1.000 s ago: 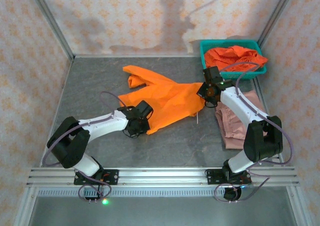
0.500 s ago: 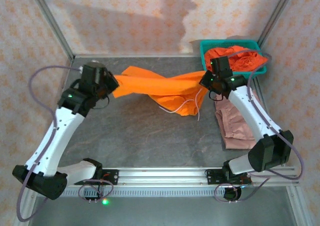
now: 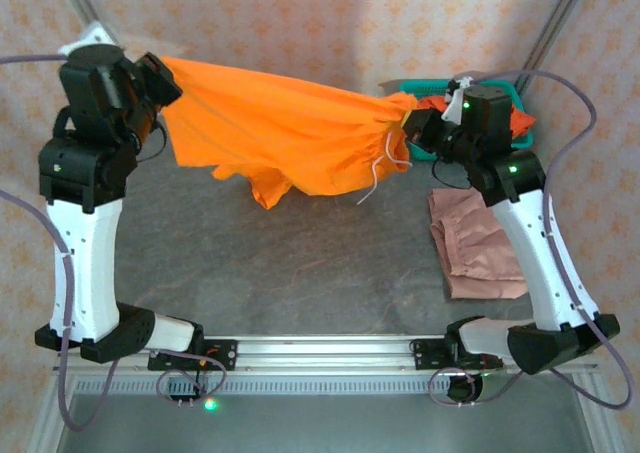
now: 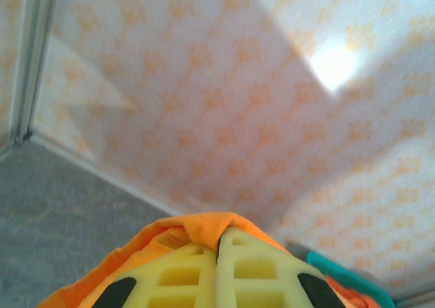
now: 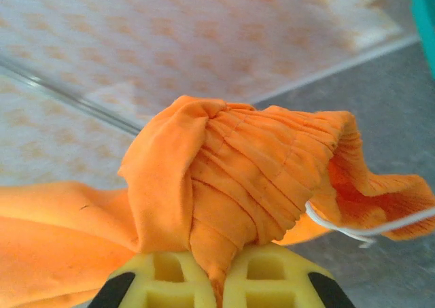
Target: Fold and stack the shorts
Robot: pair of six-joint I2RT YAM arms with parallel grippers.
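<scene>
Stretching the bright orange cloth shorts (image 3: pixel 290 138) between both arms, high above the grey desk (image 3: pixel 320 273), was the step we judged in hand. The left tool (image 3: pixel 160 81) was clamped shut on one edge. The right tool (image 3: pixel 412 125) was pinched shut on the gathered waistband, with the pale drawstring (image 3: pixel 375 173) dangling below. The cloth sagged mid-span, with one part hanging lower.

To do it well, we reckoned: hold both grips firm, draw the top edge level and taut, lower so the hanging hem meets the desk first, then lay the shorts flat on bare desk left of the dusty pink-mauve cloth shorts (image 3: pixel 478 248) lying at right. Mind the drawstring.

Count: one orange pair aloft and one pink pair on the desk. One teal plastic basket (image 3: pixel 527 133) stood far right, holding an orange cloth heap (image 3: pixel 518 116). How many pairs were in it, we could not tell.
</scene>
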